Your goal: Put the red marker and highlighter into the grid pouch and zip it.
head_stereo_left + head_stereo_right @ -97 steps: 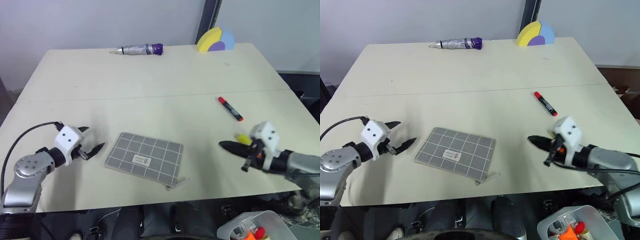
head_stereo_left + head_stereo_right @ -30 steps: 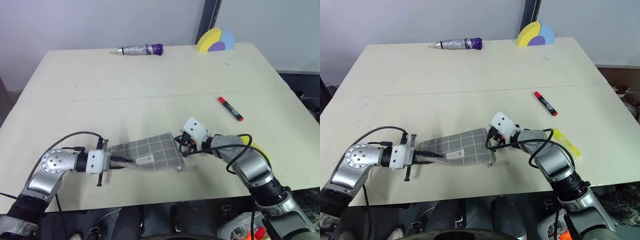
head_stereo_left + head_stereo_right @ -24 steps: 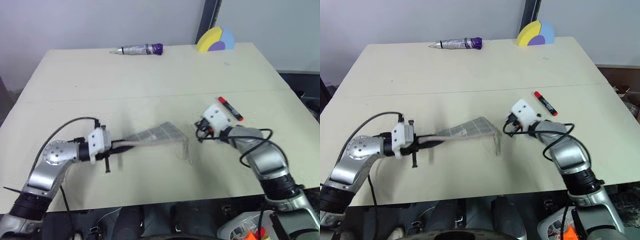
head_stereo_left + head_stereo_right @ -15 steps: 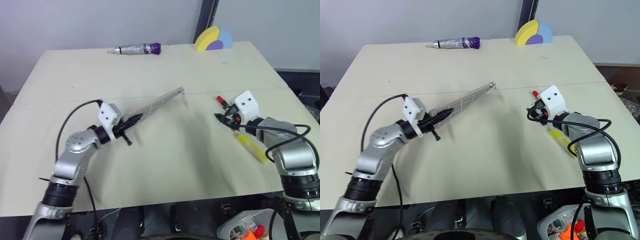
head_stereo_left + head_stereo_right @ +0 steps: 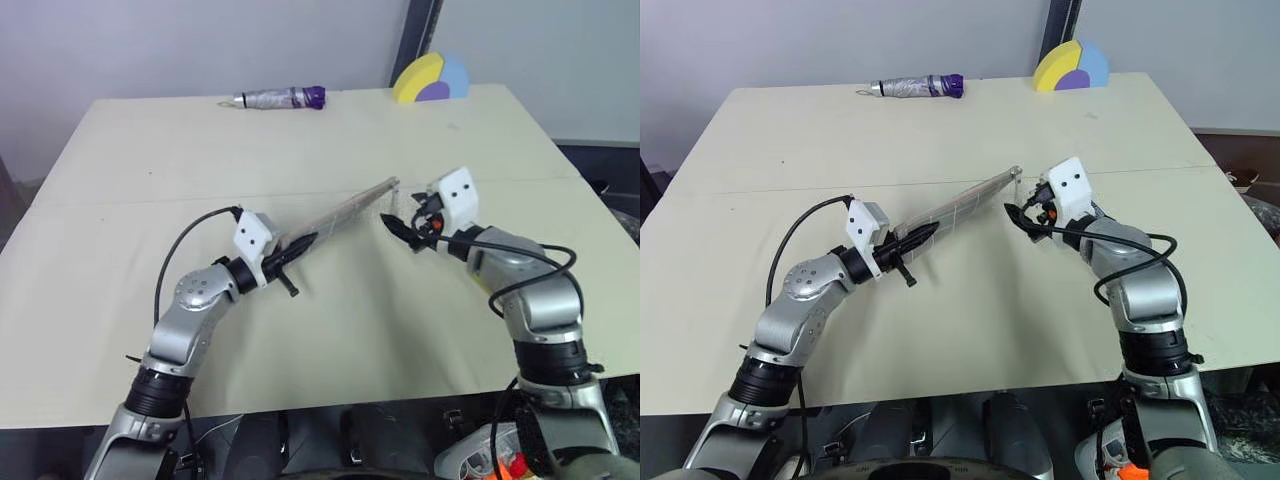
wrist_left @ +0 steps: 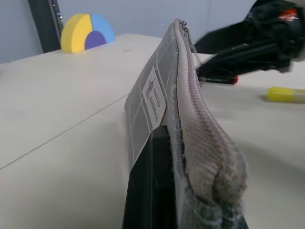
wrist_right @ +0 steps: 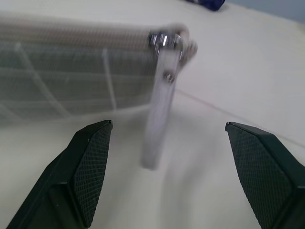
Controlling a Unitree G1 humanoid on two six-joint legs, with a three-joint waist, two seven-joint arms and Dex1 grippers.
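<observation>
Grid pouch [image 5: 958, 207]: lifted higher since a second ago, when it was already partly raised at the near edge; now held edge-up in the air over mid-table, zipper side on top, running from the left gripper up toward 2 o'clock, zip end with dangling pull tab [image 7: 159, 119] at the far tip

Left gripper [image 5: 923, 233]: clamped tight on the pouch's near end, fingers closed on the fabric just below the zipper seam; carried up and inward with the pouch over the last second

Right gripper [image 5: 1019, 217]: jaws spread wide, nothing between them; pinched shut against the pouch's zip corner a second ago, since let go and re-aimed; now at 3 o'clock of the zip end, fingertips [image 7: 90, 157] either side of the pull tab but not touching it

Highlighter [image 6: 285, 94]: lying on the table beyond the right gripper in the left wrist view, well apart from the pouch

Red marker [image 6: 228, 79]: red end and part of the black barrel glimpsed on the table behind the right gripper's fingers; the rest hidden

Meaning for the task: pouch presented upright for opening, zipper apparently closed; likely next, pinch the tab and draw it along the seam. Both pens not yet picked up, so loading and final zip all outstanding. Risk: tab hangs loose and may swing away from closing jaws
</observation>
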